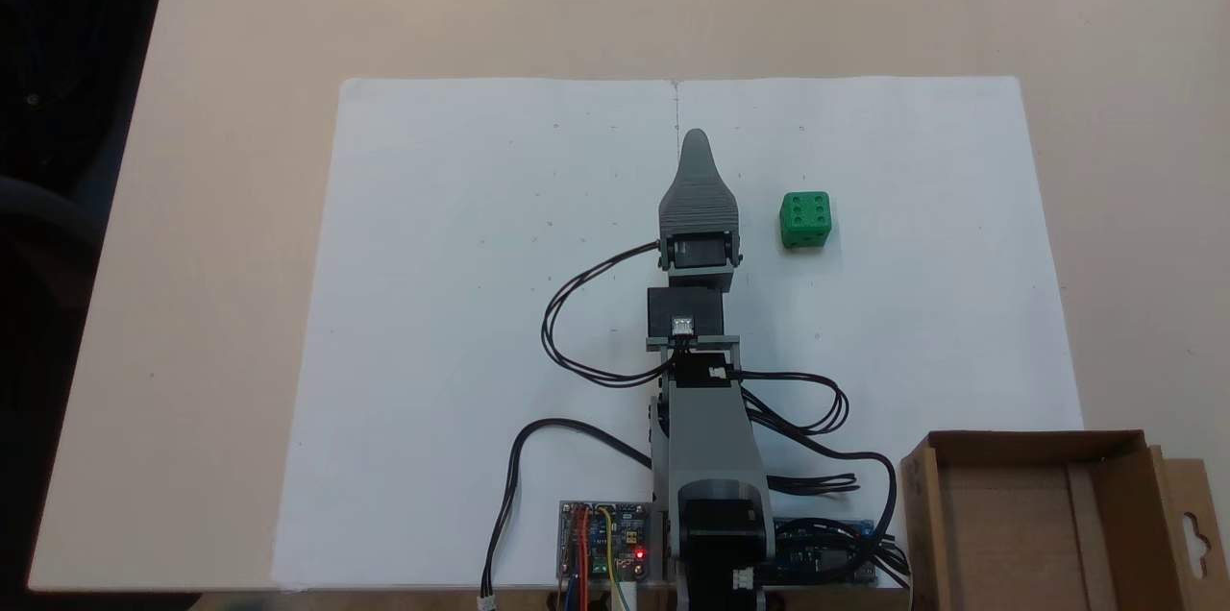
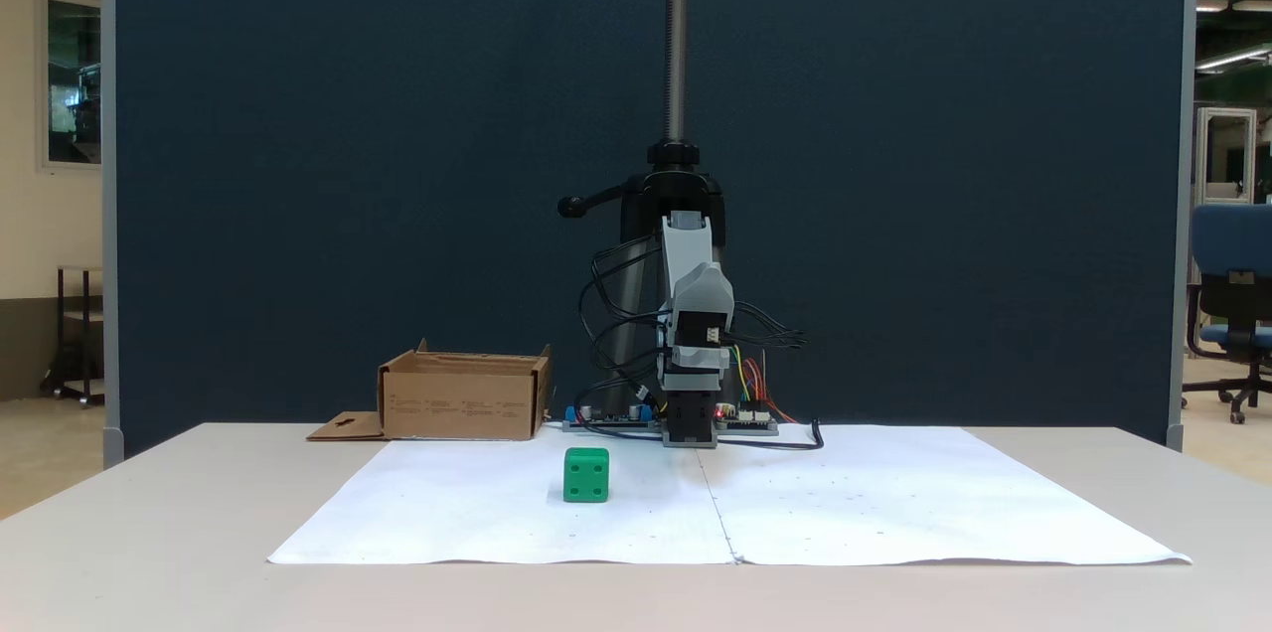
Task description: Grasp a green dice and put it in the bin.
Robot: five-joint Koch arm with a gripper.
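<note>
— How is the arm [image 1: 709, 457] standing?

— Folded. From above, its grey upper link runs from the base at the bottom edge up the middle of the picture, with black motor blocks stacked along it and black cables looping out on either side.

— And the gripper [image 1: 696, 142]?

— It points away from the base, tapering to a single rounded grey tip. From the front, the gripper [image 2: 693, 389] is held roughly level in front of the base, nose toward the camera.

— Open or closed?

— Can't say. One jaw lies behind the other in both fixed views, so no gap shows.

— Holding anything?

— Nothing visible at its tip.
</note>
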